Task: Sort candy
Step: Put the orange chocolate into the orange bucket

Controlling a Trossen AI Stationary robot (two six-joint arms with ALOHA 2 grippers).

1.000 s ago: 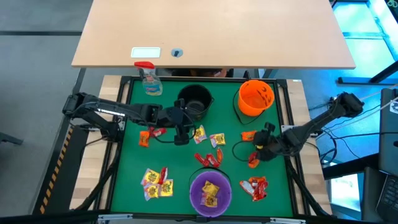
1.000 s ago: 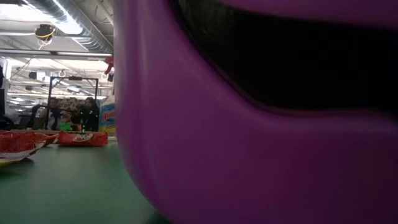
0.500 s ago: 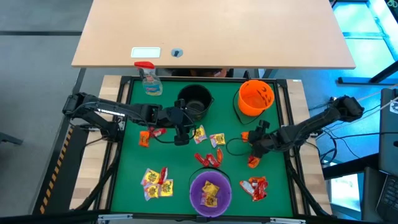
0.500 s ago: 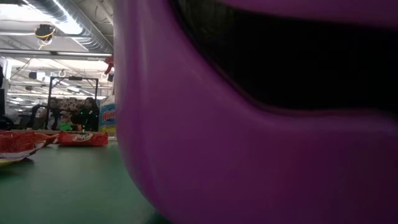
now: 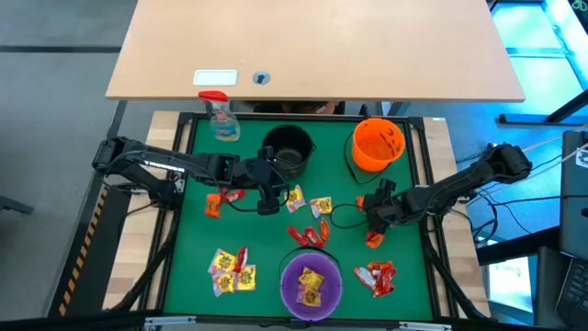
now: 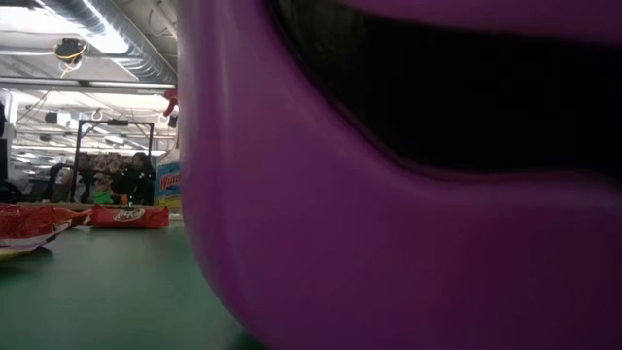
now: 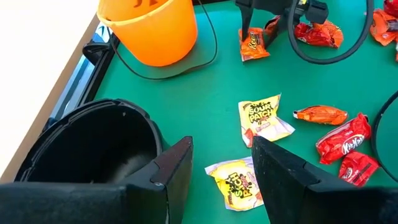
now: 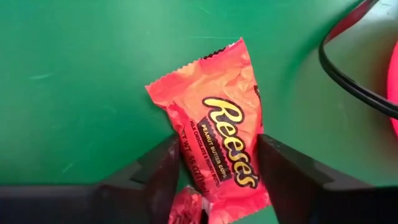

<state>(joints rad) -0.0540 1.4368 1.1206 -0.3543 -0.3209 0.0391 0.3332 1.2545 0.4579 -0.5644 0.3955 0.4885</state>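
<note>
Right fingers: my right gripper (image 8: 214, 177) stands with its two dark fingers (image 8: 149, 174) apart, one on each side of an orange crinkly Reese's packet (image 8: 217, 130) lying flat on the green table mat (image 8: 74, 74); nothing is pinched yet.
What changed: a second ago this gripper (image 5: 378, 204) was higher above the mat, over this same orange packet; it has come down toward the mat and lined up on the packet at 3 o'clock.
Meaning: I judge this to be the pick approach, with closing and a short lift to the orange bucket next.
Left fingers: my left gripper (image 7: 221, 177) is spread and empty, waiting by the black round bucket (image 7: 93, 149) at 12 o'clock, above a yellow Sour Patch packet (image 7: 236, 180).
Other candy: red wrapped bars (image 5: 308, 234) at centre, yellow packets (image 5: 230, 268) at 7 o'clock, red ones (image 5: 379, 276) at 5 o'clock.
Sorted: yellow packets sit in the purple bowl (image 5: 287, 280) at 6 o'clock.
</note>
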